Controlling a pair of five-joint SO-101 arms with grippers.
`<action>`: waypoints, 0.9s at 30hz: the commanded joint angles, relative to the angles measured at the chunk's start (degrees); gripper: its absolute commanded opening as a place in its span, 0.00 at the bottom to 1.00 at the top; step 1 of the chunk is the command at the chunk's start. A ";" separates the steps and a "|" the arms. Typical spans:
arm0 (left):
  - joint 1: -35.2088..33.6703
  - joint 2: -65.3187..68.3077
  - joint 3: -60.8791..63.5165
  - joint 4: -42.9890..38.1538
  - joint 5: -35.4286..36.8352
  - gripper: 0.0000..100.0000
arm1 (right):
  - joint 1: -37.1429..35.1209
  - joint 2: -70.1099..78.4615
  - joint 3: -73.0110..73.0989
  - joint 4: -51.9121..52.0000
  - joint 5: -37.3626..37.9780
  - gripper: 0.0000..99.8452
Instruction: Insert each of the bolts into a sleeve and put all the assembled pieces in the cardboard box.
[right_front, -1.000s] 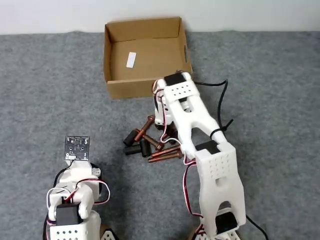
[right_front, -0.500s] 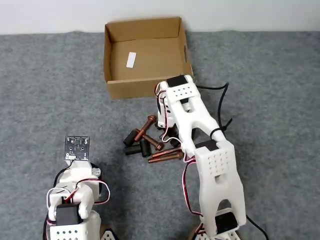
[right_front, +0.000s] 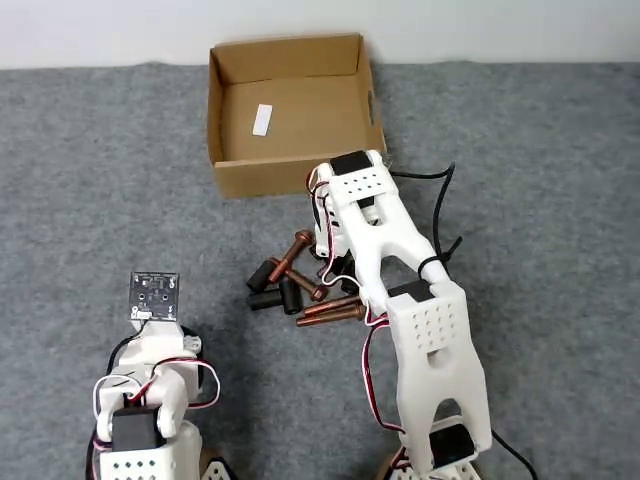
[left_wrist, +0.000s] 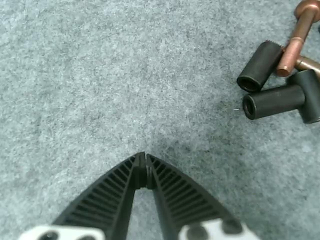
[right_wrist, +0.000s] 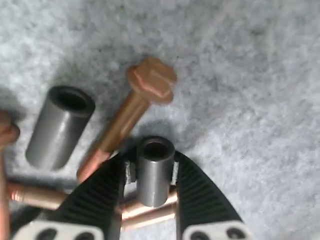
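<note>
Beside the bolts (right_front: 330, 308) at mid-frame, right hand (right_wrist: 150, 164) closing on a sleeve (right_wrist: 155, 150), left hand (left_wrist: 145, 167) closed, empty, over surface (left_wrist: 100, 75).

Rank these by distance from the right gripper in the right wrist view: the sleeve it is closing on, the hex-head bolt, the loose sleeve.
1. The sleeve it is closing on, between the fingers of the right gripper.
2. The hex-head bolt, lying right beside that sleeve, with its shank running down to one finger.
3. The loose sleeve, on the far side of the bolt, clear of the fingers.
</note>
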 joint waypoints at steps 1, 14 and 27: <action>-0.26 -0.79 -0.31 0.26 -0.18 0.01 | -1.80 -4.00 -4.92 5.76 0.26 0.01; -0.26 -0.79 -0.31 0.26 -0.18 0.01 | 0.31 -31.87 -5.10 5.67 11.60 0.01; -0.09 -0.79 -0.31 0.18 -0.44 0.01 | 5.85 -59.47 11.43 5.67 15.12 0.01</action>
